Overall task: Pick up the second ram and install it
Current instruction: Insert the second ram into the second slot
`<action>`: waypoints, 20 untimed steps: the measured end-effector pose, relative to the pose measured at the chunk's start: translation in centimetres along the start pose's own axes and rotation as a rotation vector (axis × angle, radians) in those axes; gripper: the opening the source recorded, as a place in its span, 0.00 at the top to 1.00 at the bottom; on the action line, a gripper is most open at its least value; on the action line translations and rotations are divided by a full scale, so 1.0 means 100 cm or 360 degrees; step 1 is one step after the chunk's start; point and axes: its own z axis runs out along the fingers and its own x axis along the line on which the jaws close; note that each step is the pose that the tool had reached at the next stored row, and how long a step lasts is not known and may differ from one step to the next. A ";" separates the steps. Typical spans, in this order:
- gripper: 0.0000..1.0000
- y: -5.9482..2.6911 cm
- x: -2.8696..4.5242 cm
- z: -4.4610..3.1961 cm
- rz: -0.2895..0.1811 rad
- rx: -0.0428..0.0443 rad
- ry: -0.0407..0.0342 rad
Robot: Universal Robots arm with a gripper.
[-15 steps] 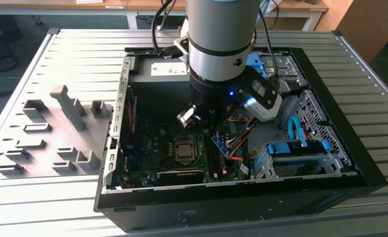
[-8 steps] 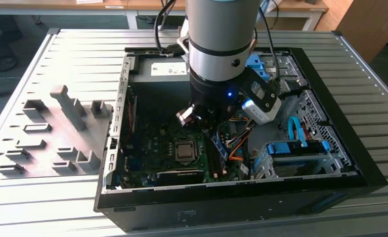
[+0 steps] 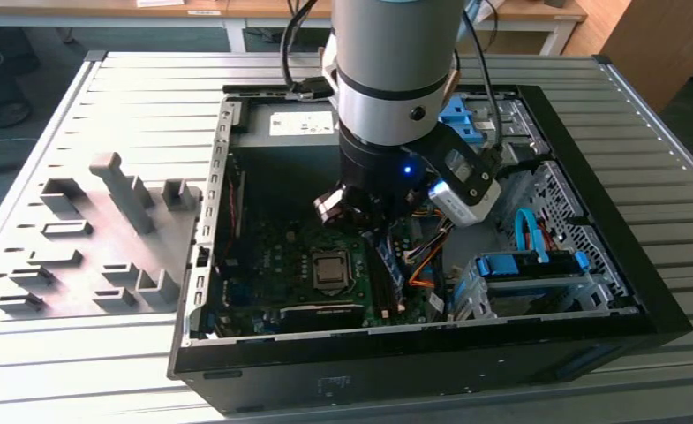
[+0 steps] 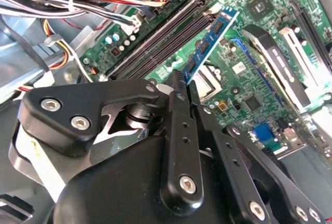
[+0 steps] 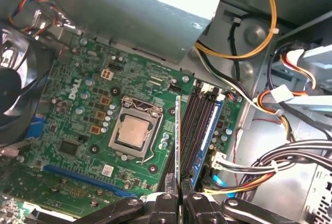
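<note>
Blue-green second ram (image 4: 210, 45), pinched tight and edge-down in our gripper (image 4: 182, 79), we hold over the memory slots (image 5: 194, 120), three o'clock of the processor socket (image 3: 326, 268) in the exterior view, not yet lined up for seating.

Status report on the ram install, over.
Fingers shut on the second ram. Stick held on edge over the memory slots, turned at an angle to them, seating unclear. Cable bundle lies beside the slots, not across them.
</note>
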 end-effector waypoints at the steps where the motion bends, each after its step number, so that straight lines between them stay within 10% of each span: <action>1: 0.86 0.0000 0.0000 0.0000 0.0014 0.0001 0.0000; 20: 0.86 0.0000 0.0000 0.0004 0.0258 0.0019 -0.0001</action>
